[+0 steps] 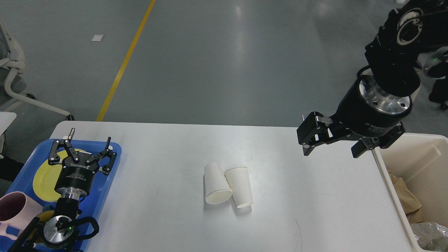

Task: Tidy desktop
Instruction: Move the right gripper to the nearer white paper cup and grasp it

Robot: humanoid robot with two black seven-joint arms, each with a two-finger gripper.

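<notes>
Single head view, looking forward and down onto the desktop (280,210) from its near edge, fairly close. Floor beyond the far edge fills the upper frame.

Glossy grey floor (227,63) reflecting overhead light, yellow line (124,63) running diagonally, white chair base (21,87) at left edge.

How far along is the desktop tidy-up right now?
Not done yet: a yellow plate and pink mug sit in the blue tray, and trash lies in the cream bin. In hand: nothing; the left gripper and right gripper are both open and empty. Left: two white paper cups on the desktop.
</notes>
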